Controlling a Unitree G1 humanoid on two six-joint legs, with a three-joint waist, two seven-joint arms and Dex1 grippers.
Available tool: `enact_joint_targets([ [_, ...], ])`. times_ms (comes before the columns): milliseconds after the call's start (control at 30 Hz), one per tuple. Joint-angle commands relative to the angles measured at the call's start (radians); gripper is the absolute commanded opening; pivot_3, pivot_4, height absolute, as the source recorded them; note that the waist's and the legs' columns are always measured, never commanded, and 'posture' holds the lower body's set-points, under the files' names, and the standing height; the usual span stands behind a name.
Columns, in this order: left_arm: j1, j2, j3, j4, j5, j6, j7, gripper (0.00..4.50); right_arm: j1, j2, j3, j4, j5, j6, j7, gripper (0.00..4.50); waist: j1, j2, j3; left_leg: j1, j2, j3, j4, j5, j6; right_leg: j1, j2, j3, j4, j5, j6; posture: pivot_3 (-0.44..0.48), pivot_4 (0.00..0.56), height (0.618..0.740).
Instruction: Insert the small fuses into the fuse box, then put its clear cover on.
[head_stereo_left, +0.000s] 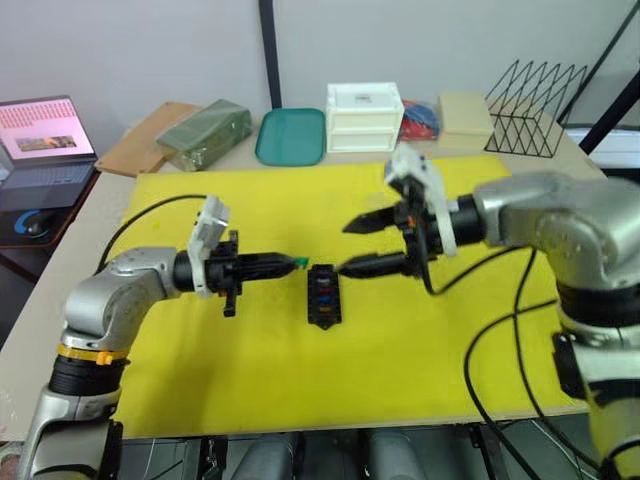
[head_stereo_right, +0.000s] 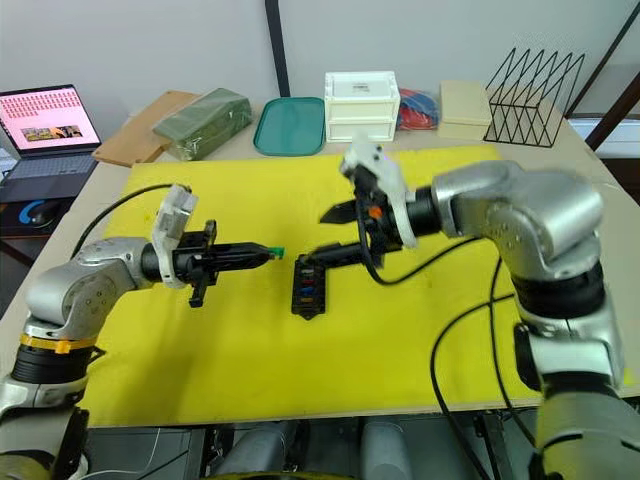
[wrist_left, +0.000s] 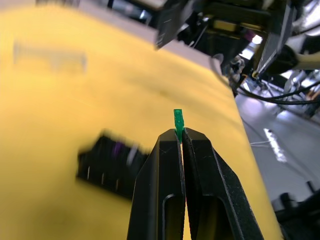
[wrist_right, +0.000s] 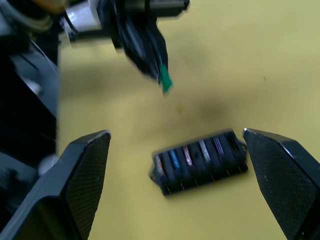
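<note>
The left gripper (head_stereo_left: 297, 263) is pinching a green fuse (head_stereo_left: 300, 263) just left of the fuse box (head_stereo_left: 323, 295), above the yellow mat (head_stereo_left: 250, 360). The right gripper (head_stereo_left: 350, 245) is hovering with fingers spread wide beside the box's far end. Several fuses are sitting in the box's slots. No writing is reading clearly. Beyond the mat are standing a white drawer box (head_stereo_left: 364, 118) and a teal tray (head_stereo_left: 291, 136).

A green fuse (head_stereo_right: 277, 251) is pinched in the left gripper (head_stereo_right: 268, 253) beside the fuse box (head_stereo_right: 306, 287) on the yellow mat (head_stereo_right: 250, 340). The right gripper (head_stereo_right: 325, 236) is held spread above the box.
</note>
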Motion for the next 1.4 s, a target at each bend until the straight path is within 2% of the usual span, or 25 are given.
enact_joint_targets([
  [33, -0.015, -0.004, -0.004, -0.062, -0.006, -0.043, 0.005, 0.03, -0.05, 0.051, -0.028, 0.022, 0.045, 0.087, -0.049, 4.5, 0.0, 0.0, 0.0, 0.0, 0.0, 0.0, 0.0, 0.0, 0.0, 0.0, 0.0, 0.0, 0.0, 0.0, 0.0, 0.0, 0.15, 0.74],
  [67, -0.019, -0.007, -0.008, -0.071, -0.006, -0.046, 0.008, 0.03, -0.059, 0.064, -0.027, 0.028, 0.05, 0.103, -0.061, 4.5, 0.0, 0.0, 0.0, 0.0, 0.0, 0.0, 0.0, 0.0, 0.0, 0.0, 0.0, 0.0, 0.0, 0.0, 0.0, 0.0, 0.15, 0.74],
  [167, -0.024, -0.013, -0.016, -0.082, -0.006, -0.055, 0.018, 0.0, -0.07, 0.087, -0.025, 0.034, 0.054, 0.124, -0.09, 3.88, 0.002, 0.0, 0.0, 0.0, 0.0, 0.0, 0.0, 0.0, 0.0, 0.0, 0.0, 0.0, 0.0, 0.0, 0.0, 0.0, 0.15, 0.74],
  [300, -0.022, -0.009, -0.027, -0.081, 0.01, -0.077, 0.02, 0.0, -0.065, 0.085, -0.022, 0.014, 0.074, 0.13, -0.097, 2.65, -0.001, 0.0, 0.0, 0.0, 0.0, 0.0, 0.0, 0.0, 0.0, 0.0, 0.0, 0.0, 0.001, 0.0, 0.0, 0.0, 0.15, 0.74],
  [600, -0.024, 0.0, -0.025, -0.063, 0.016, -0.089, 0.015, 0.0, -0.05, 0.06, 0.005, -0.015, 0.078, 0.105, -0.106, 2.65, -0.001, 0.0, 0.0, 0.0, 0.0, 0.0, 0.0, 0.0, 0.0, 0.0, 0.0, 0.0, 0.001, 0.0, 0.0, 0.0, 0.15, 0.74],
  [733, -0.027, 0.002, -0.027, -0.056, 0.019, -0.093, 0.01, 0.0, -0.043, 0.055, 0.022, -0.026, 0.075, 0.092, -0.109, 1.88, -0.001, 0.0, 0.0, 0.0, 0.0, 0.0, 0.0, 0.0, 0.0, 0.0, 0.0, 0.0, 0.001, 0.0, 0.0, 0.0, 0.15, 0.74],
  [1067, -0.021, 0.012, -0.029, -0.06, 0.025, -0.093, 0.003, 0.0, -0.038, 0.052, 0.027, -0.035, 0.083, 0.082, -0.113, 1.88, -0.001, 0.0, 0.0, 0.0, 0.0, 0.0, 0.0, 0.0, 0.0, 0.0, 0.0, 0.0, 0.001, 0.0, 0.0, 0.0, 0.15, 0.74],
  [1167, -0.019, 0.009, -0.029, -0.065, 0.025, -0.092, 0.01, 0.0, -0.034, 0.051, 0.03, -0.041, 0.084, 0.071, -0.108, 1.39, -0.001, 0.0, 0.0, 0.0, 0.0, 0.0, 0.0, 0.0, 0.0, 0.0, 0.0, 0.0, 0.001, 0.0, 0.0, 0.0, 0.15, 0.74],
  [1400, -0.017, 0.006, -0.03, -0.07, 0.023, -0.092, 0.018, 0.0, -0.026, 0.038, 0.057, -0.055, 0.08, 0.044, -0.104, 1.39, -0.001, 0.0, 0.0, 0.0, 0.0, 0.0, 0.0, 0.0, 0.0, 0.0, 0.0, 0.0, 0.001, 0.0, 0.0, 0.0, 0.15, 0.74],
])
